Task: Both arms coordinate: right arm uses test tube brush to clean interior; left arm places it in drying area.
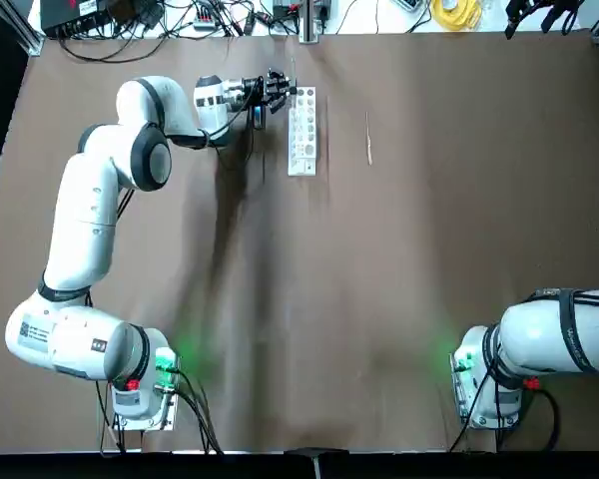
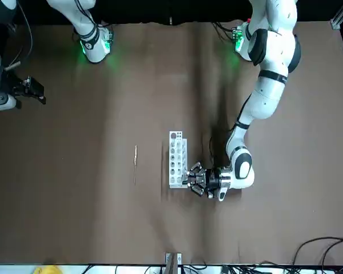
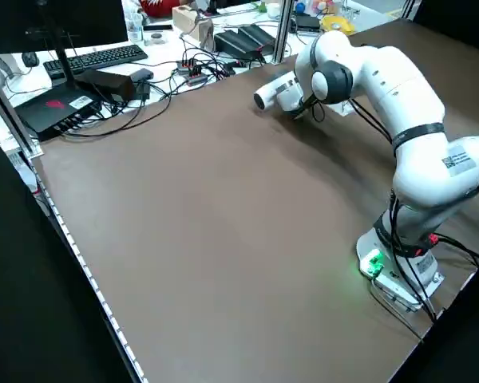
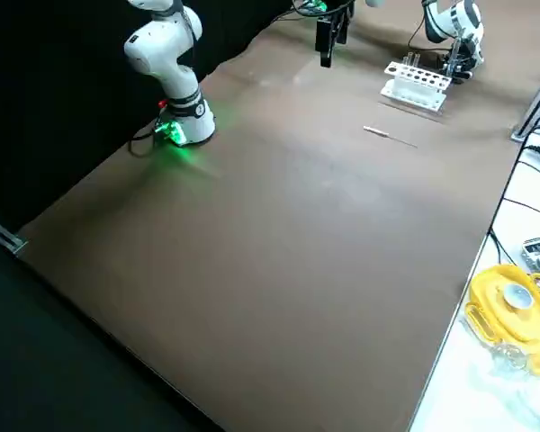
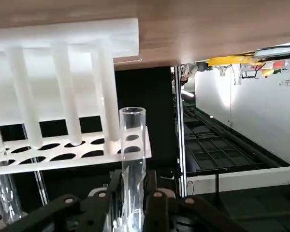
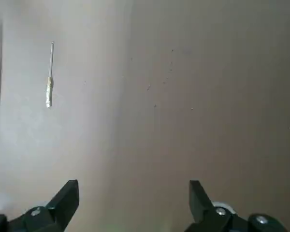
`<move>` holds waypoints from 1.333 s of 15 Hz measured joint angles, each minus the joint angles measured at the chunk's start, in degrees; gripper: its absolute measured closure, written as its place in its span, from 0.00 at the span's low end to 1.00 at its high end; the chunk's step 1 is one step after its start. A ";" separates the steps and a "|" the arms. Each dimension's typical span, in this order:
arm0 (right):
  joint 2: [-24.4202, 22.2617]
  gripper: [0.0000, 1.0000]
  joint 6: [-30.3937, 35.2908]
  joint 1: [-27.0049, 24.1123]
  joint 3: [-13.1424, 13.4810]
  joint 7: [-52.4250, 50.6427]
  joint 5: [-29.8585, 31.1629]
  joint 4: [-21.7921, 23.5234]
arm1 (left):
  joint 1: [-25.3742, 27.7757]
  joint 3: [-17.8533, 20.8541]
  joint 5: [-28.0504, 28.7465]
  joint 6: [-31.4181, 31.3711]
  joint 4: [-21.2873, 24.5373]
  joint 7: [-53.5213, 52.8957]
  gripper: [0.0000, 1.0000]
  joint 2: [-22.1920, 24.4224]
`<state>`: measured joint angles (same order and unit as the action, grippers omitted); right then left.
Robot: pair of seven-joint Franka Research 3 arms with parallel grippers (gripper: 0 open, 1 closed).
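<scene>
Top view: left arm is reaching to 12 o'clock, its gripper sitting at the far end of the small white oblong rack with round holes. Thin pale wire-like test tube brush is lying on the brown worktop at 3 o'clock of the rack, apart from it, long axis running 12–6. Right arm is reaching to the far right corner, well apart from the brush.

Front view: right gripper is hanging at the worktop's edge; open worktop lies between it and the brush.

Left wrist view: fingers are closing on a clear glass test tube, mouth outward, just beside the rack's hole plate.

Right wrist view: fingers are standing wide apart, holding nothing; brush far ahead, lengthwise to the view. The left arm is nearer the brush, though the task gives brushing to the right.
</scene>
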<state>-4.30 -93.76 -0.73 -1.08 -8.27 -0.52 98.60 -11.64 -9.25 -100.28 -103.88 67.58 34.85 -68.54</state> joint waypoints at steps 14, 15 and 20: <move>-0.02 0.00 0.40 -0.68 0.04 0.01 -0.69 0.00 | 0.15 0.05 0.00 0.00 0.00 0.00 0.77 -0.07; -0.02 0.00 0.40 -1.20 0.07 0.00 -0.69 0.00 | 0.16 0.05 0.00 0.00 0.00 0.00 0.77 -0.08; -0.02 0.00 0.38 -2.35 0.14 -0.06 -0.73 0.00 | 0.16 0.05 0.00 0.00 0.00 0.00 0.77 -0.09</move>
<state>-4.32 -93.39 -3.09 -0.94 -8.33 -1.25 98.60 -11.48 -9.20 -100.28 -103.88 67.58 34.85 -68.63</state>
